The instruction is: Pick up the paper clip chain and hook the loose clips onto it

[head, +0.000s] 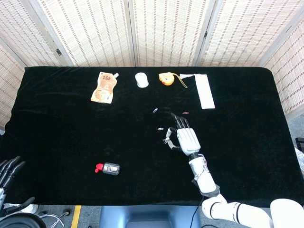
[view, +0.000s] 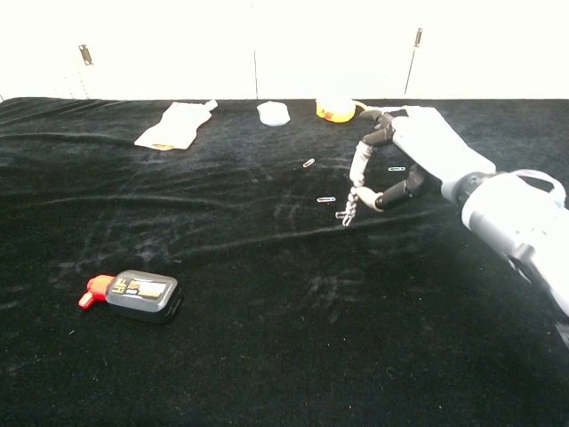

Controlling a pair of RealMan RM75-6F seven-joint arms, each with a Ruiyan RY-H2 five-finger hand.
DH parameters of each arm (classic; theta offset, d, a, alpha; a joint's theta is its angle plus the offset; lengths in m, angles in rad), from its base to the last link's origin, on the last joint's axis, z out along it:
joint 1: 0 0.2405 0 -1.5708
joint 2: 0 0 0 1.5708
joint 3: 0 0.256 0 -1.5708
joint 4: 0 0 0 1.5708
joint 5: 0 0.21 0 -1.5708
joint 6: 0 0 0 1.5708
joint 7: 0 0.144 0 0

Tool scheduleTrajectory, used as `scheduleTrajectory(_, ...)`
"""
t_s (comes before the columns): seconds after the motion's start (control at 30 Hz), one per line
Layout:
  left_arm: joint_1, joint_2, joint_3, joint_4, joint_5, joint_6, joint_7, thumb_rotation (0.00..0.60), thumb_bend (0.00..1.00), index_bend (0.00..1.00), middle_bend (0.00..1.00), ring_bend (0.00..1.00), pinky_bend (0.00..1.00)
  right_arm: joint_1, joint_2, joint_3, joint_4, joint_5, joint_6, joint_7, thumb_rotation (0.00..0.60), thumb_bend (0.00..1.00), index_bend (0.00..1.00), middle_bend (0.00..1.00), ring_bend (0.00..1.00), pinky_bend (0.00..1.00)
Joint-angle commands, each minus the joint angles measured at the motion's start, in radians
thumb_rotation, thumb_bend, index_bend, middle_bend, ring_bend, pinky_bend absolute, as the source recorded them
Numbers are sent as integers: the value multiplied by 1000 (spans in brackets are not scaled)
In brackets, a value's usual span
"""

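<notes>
My right hand (head: pixel 186 137) (view: pixel 411 157) pinches the top of the paper clip chain (view: pixel 349 206) between thumb and a finger. The chain (head: pixel 167 140) hangs down, its lowest clip close to the black cloth. Three loose clips lie nearby: one (head: pixel 160 128) (view: pixel 326 199) just left of the chain, a blue one (head: pixel 155 110) (view: pixel 308 163) farther back, and a red one (head: pixel 185 113) (view: pixel 396 168) just beyond the fingertips. My left hand (head: pixel 8 171) shows only at the bottom left corner of the head view, off the table, holding nothing.
A small bottle with a red cap (head: pixel 109 168) (view: pixel 135 294) lies near the front left. Along the back edge lie an orange pouch (head: pixel 104 87), a white round lid (head: pixel 141 80), a yellow tape measure (head: pixel 166 79) and a white strip (head: pixel 205 92).
</notes>
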Motion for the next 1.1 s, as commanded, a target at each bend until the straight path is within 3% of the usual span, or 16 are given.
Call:
scheduleTrajectory(0.03,-2,0,-1,-2,-4,-5,2,600,121,0,0,0,0,37,-22,37,52,47,-36,-10,600,417,898,27,0,0)
scheduleTrajectory(0.43,-10,7,-11,-6,-34,-25,-12,600,121,0,0,0,0,144,-116,117,276,118,-120,110,600,417,898,34,0,0)
scheduleTrajectory(0.67,-4,10,-20,-4,-54,-17,-25,600,121,0,0,0,0,190,-161,128,374,115,-137,171,600,417,898,37,0,0)
scheduleTrajectory(1.1,-1,14,-20,10,-51,-10,-50,600,121,0,0,0,0,218,-189,121,417,107,-131,219,600,417,898,38,0,0)
